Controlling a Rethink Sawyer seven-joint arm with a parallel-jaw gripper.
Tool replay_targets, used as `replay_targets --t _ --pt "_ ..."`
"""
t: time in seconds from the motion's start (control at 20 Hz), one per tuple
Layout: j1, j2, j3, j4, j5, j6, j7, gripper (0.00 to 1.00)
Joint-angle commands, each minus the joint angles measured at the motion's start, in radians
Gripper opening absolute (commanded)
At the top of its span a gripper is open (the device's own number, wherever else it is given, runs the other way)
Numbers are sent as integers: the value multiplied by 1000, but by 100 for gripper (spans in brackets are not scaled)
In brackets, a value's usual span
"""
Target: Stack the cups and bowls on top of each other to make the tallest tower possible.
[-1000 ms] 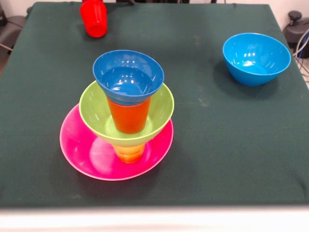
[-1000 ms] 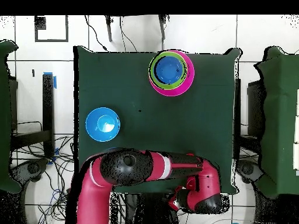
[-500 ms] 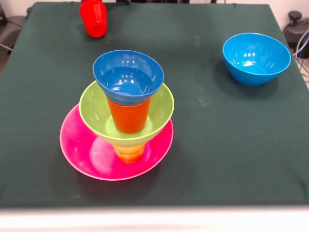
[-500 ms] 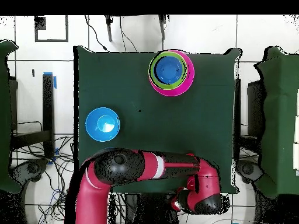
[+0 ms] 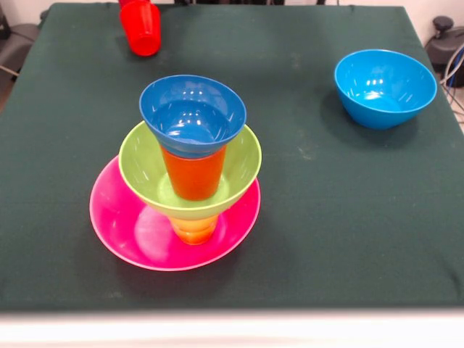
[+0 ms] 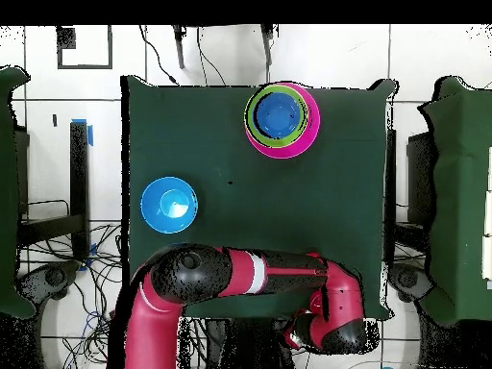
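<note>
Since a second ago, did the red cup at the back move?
No. In the front view the red cup sits in the same place at the table's far edge.

Tower [image 5: 190, 170] upright: pink bowl, yellow cup, green bowl, orange cup, dark blue bowl on top.
</note>
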Motion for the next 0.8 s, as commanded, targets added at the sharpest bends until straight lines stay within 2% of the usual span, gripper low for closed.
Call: replay_targets --t 0.05,0.8 --pt "-9 174 169 -383 281 573 -11 100" --pt "8 197 139 -390 308 556 9 100"
